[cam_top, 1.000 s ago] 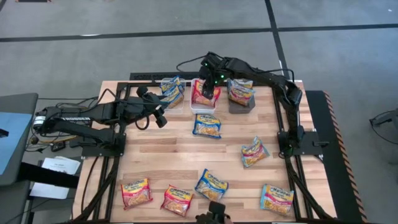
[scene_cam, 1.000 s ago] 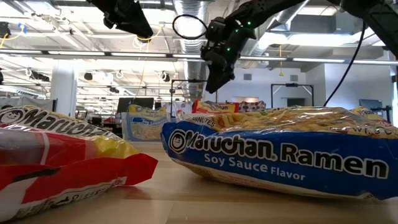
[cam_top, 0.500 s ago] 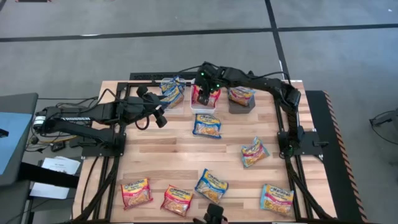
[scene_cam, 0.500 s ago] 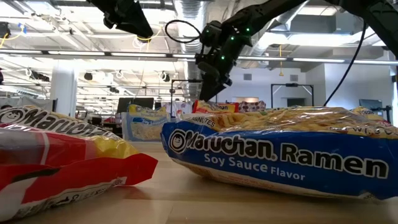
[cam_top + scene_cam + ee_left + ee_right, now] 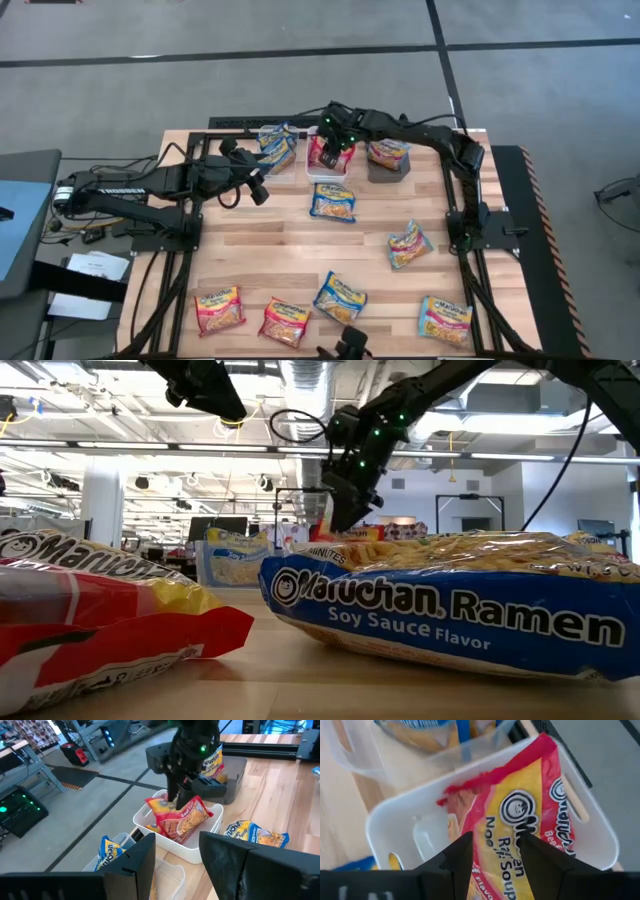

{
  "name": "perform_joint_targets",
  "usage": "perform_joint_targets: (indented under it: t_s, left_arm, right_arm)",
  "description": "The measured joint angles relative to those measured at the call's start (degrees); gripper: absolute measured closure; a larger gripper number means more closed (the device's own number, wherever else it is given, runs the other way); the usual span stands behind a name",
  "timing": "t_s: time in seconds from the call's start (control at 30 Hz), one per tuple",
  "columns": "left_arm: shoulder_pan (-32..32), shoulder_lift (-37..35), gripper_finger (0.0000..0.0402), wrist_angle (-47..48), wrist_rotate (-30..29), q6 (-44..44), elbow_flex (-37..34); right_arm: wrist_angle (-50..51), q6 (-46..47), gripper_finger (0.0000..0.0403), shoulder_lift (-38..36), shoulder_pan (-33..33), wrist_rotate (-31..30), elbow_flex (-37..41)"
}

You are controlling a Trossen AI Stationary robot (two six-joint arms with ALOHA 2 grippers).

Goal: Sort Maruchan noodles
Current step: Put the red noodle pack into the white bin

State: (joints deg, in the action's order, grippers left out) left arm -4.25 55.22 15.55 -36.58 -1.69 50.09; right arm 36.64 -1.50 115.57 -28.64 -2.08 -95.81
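Going from left to right, we see the left gripper (image 5: 258, 190) first. It hangs over the wood table (image 5: 280, 250) near the clear bin (image 5: 277, 150), and its fingers are apart with nothing in them. Blue noodle packets (image 5: 274, 140) sit in that clear bin. Next comes the white bin (image 5: 328, 165). A red noodle packet (image 5: 181, 817) leans in it, and the right gripper (image 5: 331, 152) is right above it. Its fingers (image 5: 455, 862) are apart over the face of the packet. We cannot tell if they squeeze it. The dark grey bin (image 5: 388, 166) holds an orange packet (image 5: 386, 151). More packets (image 5: 410, 243) lie loose on the table.
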Motion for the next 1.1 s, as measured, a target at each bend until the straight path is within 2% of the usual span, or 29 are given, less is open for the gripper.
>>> perform_joint_targets:
  t_s: [0.33, 0.6, 0.87, 1.1]
  left_arm:
    - [0.00, 0.00, 0.0258, 0.00, -0.02, 0.00, 0.00]
    - [0.02, 0.02, 0.0258, 0.04, -0.02, 0.00, 0.00]
    - [-0.50, 0.02, 0.0258, 0.22, -0.06, -0.83, 0.00]
    - [-1.55, 0.02, 0.0258, 0.20, -0.04, -0.76, 0.00]
  right_arm:
    - [-3.54, 0.03, 0.0223, 0.08, 0.16, -1.14, 1.42]
    - [-6.34, 1.27, 0.0223, 4.52, 1.29, -0.94, 1.21]
    - [-8.26, 1.15, 0.0223, 4.85, 1.29, -1.73, 0.10]
    - [-8.57, 0.88, 0.0223, 4.83, 1.66, 0.42, -0.31]
